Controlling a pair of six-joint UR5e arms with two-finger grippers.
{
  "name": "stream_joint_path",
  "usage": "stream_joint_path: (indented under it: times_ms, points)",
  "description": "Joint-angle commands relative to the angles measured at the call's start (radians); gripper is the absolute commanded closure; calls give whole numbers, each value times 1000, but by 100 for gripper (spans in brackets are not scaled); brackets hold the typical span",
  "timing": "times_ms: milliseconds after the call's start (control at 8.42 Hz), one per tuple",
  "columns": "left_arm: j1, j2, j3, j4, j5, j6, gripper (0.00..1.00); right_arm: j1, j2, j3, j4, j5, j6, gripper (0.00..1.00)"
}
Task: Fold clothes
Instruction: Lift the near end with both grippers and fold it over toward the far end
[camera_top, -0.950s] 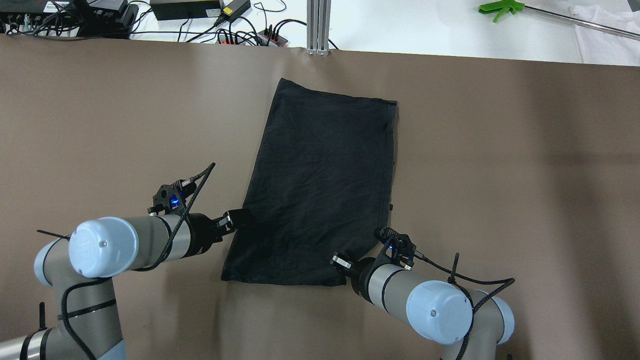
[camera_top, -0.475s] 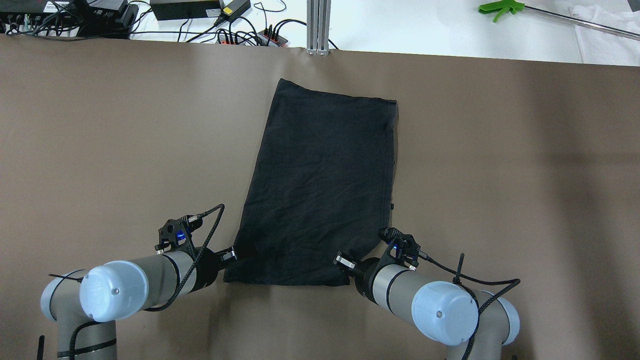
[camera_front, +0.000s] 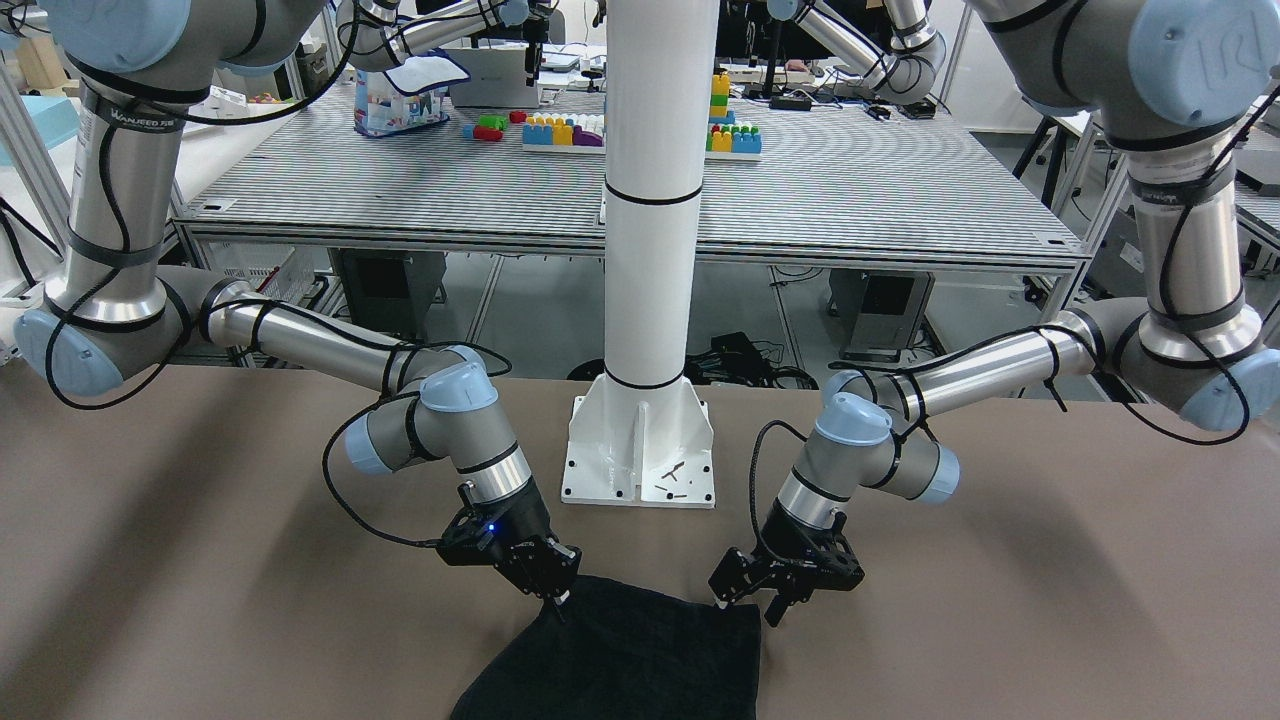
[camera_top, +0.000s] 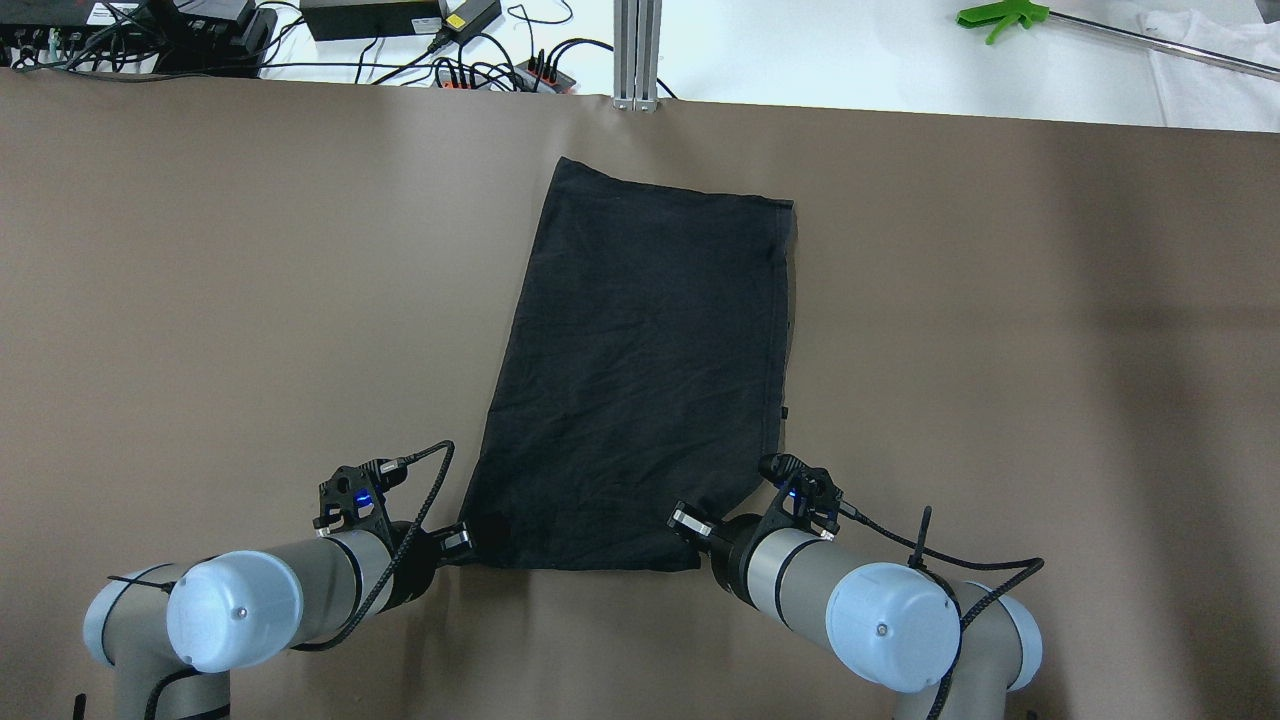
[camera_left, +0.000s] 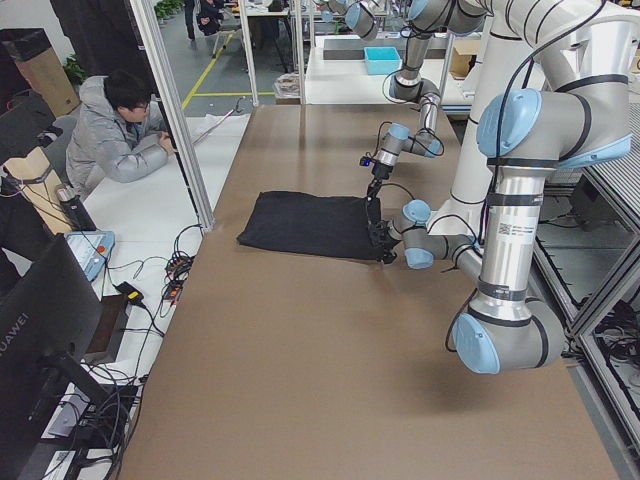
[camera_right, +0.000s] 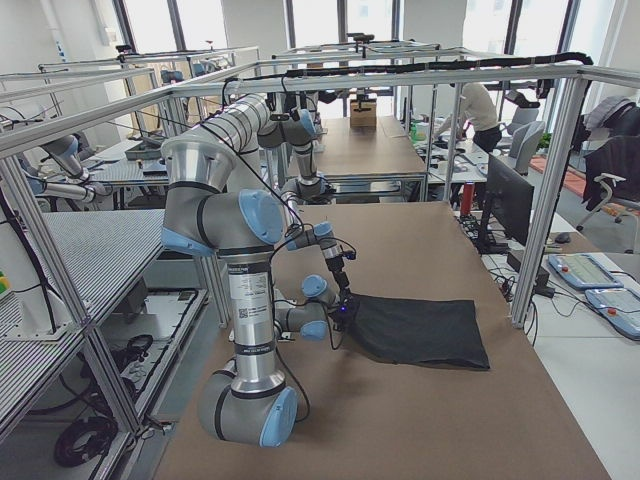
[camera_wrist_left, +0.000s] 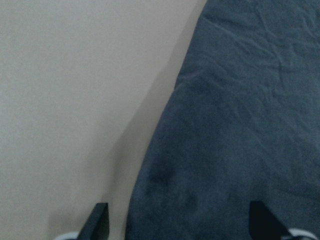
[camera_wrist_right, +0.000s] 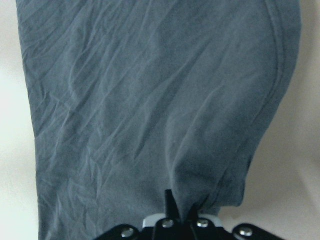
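Note:
The clothes (camera_top: 640, 380) are one black, roughly rectangular piece lying flat in the middle of the brown table, long side running away from me. My left gripper (camera_top: 462, 538) is at its near-left corner. In the left wrist view its fingertips (camera_wrist_left: 100, 220) stand wide apart, open, with the cloth's edge (camera_wrist_left: 240, 125) between them. My right gripper (camera_top: 685, 525) is at the near-right corner, shut on a pinched-up fold of the cloth (camera_wrist_right: 150, 100). In the front view the right gripper (camera_front: 555, 592) grips the cloth (camera_front: 620, 660), and the left gripper (camera_front: 748, 603) hovers low beside its corner.
The white pillar's base plate (camera_front: 640, 450) stands between the arms at my side of the table. Cables and power strips (camera_top: 480, 70) and a green tool (camera_top: 1000, 15) lie beyond the far edge. A person (camera_left: 120, 130) sits past that edge.
My left gripper has slid along the cloth's left edge toward me, down to the near-left corner. The right gripper has stayed shut on the near-right corner, shifting only slightly.

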Motion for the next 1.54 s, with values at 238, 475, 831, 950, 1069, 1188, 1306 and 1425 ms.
stream_joint_path:
  times_ms: [238,475,831,950,1069,1188,1306,1425]
  points:
    - [29,2,9,0,19,2,82,0,1,0,0,-1,0,100]
    - [27,0,8,0,16,9,100,0,-1,8,0,-1,0,100]
    - [15,-9,-53,0,-49,14,100,0,-42,60,-2,29,-2,100]
    - [5,-1,-104,3,-63,14,100,-2,-64,104,-6,57,-2,100]
    - [4,9,-139,6,-62,14,100,-12,-73,124,-6,60,-2,100]
    - [6,34,-175,6,-59,14,100,-29,-85,141,-6,62,0,100]
    - [14,58,-221,6,-59,14,100,-67,-111,173,-6,60,2,100]
    - [35,98,-280,6,-59,14,100,-98,-160,230,-6,60,6,100]
